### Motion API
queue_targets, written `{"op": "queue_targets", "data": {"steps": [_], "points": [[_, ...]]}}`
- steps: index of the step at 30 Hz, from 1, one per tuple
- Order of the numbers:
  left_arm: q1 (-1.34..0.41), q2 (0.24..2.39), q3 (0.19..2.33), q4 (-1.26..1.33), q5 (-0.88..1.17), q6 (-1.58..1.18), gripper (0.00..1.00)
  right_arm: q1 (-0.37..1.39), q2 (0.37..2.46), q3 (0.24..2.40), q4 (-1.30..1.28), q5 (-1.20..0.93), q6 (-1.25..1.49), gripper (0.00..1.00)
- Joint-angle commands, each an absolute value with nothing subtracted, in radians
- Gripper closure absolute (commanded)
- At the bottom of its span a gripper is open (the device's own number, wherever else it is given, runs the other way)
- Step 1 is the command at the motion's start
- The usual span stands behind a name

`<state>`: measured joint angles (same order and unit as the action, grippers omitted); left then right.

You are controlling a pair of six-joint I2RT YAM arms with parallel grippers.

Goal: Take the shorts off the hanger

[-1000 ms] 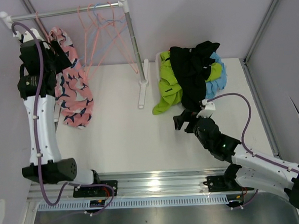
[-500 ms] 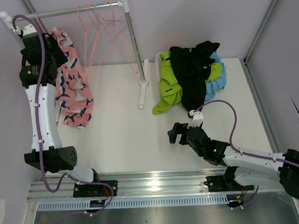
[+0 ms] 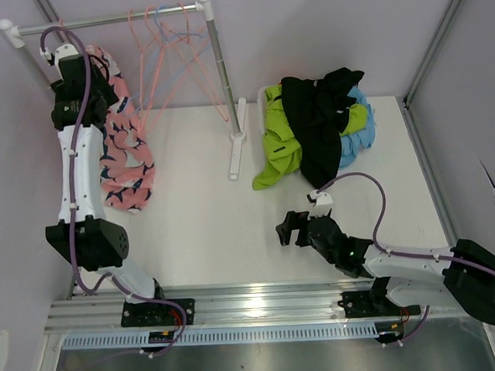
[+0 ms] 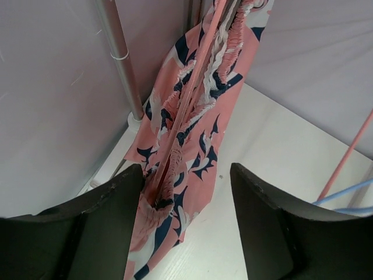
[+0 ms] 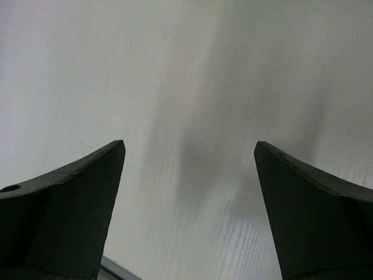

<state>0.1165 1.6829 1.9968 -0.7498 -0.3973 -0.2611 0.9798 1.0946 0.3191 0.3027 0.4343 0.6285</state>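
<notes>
The pink shorts with dark-blue shapes point(image 3: 124, 147) hang on a pink hanger at the left end of the rail. In the left wrist view the shorts point(image 4: 195, 111) hang by the waistband, with the hanger inside it. My left gripper point(image 3: 98, 84) is high by the rail, just above the shorts, and open point(image 4: 186, 201); its left finger point(image 4: 105, 216) touches the waistband. My right gripper point(image 3: 289, 227) is open and empty over bare table point(image 5: 189, 175). Black point(image 3: 315, 118), lime green point(image 3: 277, 154) and light blue point(image 3: 358, 141) shorts lie piled at the back right. The orange shorts are hidden.
The clothes rail point(image 3: 111, 20) spans the back left, with an upright post point(image 3: 222, 78) and its foot point(image 3: 237, 152) mid-table. Several empty pink and blue hangers point(image 3: 168, 47) hang near the post. A second metal post point(image 4: 119, 58) stands beside the shorts. Walls close both sides.
My left gripper has come down and moved right, closer to the rail over the pink shorts. My right gripper has drawn back from the pile toward the near edge.
</notes>
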Motion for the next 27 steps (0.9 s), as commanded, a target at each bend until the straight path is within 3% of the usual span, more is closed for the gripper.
{"op": "queue_targets", "data": {"steps": [1, 4, 8, 10, 17, 23, 27], "points": [[0.121, 1.690, 1.979, -0.658, -0.452, -0.242, 0.32, 0.966, 1.120, 0.302, 0.396, 0.416, 0.646, 0.01], [0.129, 1.715, 1.990, -0.647, -0.469, -0.242, 0.34, 0.956, 1.140, 0.302, 0.408, 0.411, 0.646, 0.01], [0.127, 1.691, 1.934, -0.582, -0.474, -0.239, 0.50, 0.943, 1.170, 0.307, 0.422, 0.400, 0.650, 0.01], [0.127, 1.689, 1.924, -0.577, -0.483, -0.242, 0.53, 0.943, 1.189, 0.307, 0.433, 0.394, 0.650, 0.01], [0.127, 1.689, 1.928, -0.581, -0.477, -0.259, 0.86, 0.943, 1.213, 0.310, 0.445, 0.400, 0.657, 0.01], [0.126, 1.726, 2.006, -0.644, -0.416, -0.278, 1.00, 0.945, 1.236, 0.310, 0.457, 0.400, 0.661, 0.01], [0.101, 1.726, 2.022, -0.652, -0.400, -0.279, 1.00, 0.946, 1.239, 0.307, 0.466, 0.402, 0.661, 0.01]]}}
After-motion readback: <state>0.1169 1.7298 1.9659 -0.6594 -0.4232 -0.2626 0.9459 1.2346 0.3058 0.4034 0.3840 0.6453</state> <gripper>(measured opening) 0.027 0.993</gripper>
